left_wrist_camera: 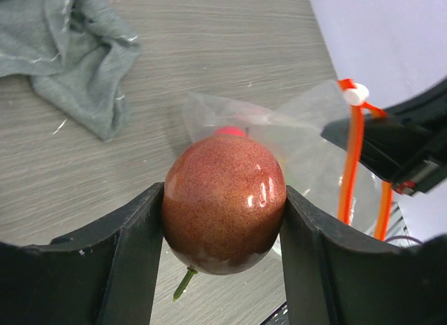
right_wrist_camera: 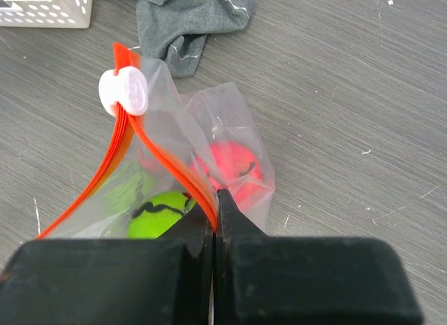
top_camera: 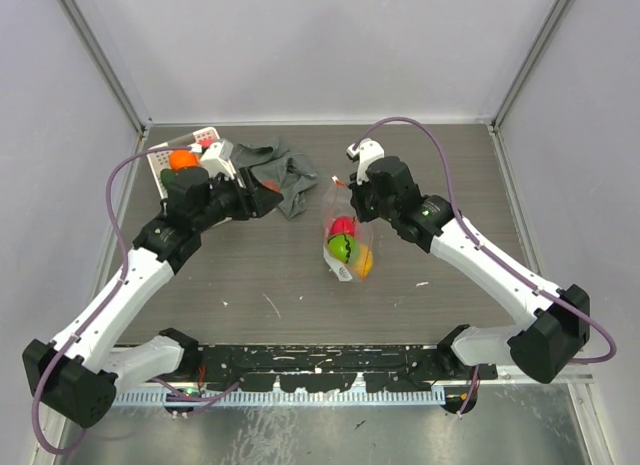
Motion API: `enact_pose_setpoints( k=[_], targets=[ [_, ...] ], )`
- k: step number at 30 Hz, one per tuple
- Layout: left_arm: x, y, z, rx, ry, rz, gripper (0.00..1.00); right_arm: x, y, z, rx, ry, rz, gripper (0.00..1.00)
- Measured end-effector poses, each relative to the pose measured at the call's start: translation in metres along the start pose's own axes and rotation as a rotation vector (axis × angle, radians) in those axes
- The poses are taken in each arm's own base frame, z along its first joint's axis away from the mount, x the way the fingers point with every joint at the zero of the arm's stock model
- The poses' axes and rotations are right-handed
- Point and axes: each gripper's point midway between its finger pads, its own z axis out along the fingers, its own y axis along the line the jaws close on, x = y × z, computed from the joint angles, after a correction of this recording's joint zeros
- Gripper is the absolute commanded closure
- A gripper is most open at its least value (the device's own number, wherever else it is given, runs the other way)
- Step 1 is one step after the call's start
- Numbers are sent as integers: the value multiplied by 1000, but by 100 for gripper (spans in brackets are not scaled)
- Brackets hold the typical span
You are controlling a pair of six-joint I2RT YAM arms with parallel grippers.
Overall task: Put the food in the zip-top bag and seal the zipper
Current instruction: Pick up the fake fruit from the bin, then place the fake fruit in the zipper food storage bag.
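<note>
Brown fruit [left_wrist_camera: 223, 199] clamped in left gripper [left_wrist_camera: 223, 224], right gripper [right_wrist_camera: 215, 207] pinched on zipper [right_wrist_camera: 166, 163], zip-top bag [right_wrist_camera: 230, 112] mid-table holding pink fruit [right_wrist_camera: 230, 168], green fruit [right_wrist_camera: 157, 214], yellow-orange fruit [top_camera: 364, 262], white basket [top_camera: 160, 175] with orange fruit [top_camera: 182, 159], grey cloth [top_camera: 288, 173], woodgrain table [top_camera: 250, 280], pale walls [top_camera: 320, 45].

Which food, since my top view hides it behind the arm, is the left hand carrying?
Observer: The left hand grips a speckled brown toy fruit between both fingers.
Operator: And on the other side?
Observer: The right hand is shut on one strip of the zipper of the zip-top bag.
Operator: Is the mouth open?
Observer: Yes, the two strips spread apart below the white slider.
</note>
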Motion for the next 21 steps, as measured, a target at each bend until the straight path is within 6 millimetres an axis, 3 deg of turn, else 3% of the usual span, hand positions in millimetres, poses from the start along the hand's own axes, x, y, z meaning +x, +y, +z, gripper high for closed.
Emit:
enact_pose_setpoints(
  k=[8,21],
  targets=[
    [14,-58,-10,194,5,153,71,-19,8,-6,-43,-34,4,99],
    [51,-155,-27,516,-2,474,70,-12,20,-1,-104,-5,4,100]
  ],
)
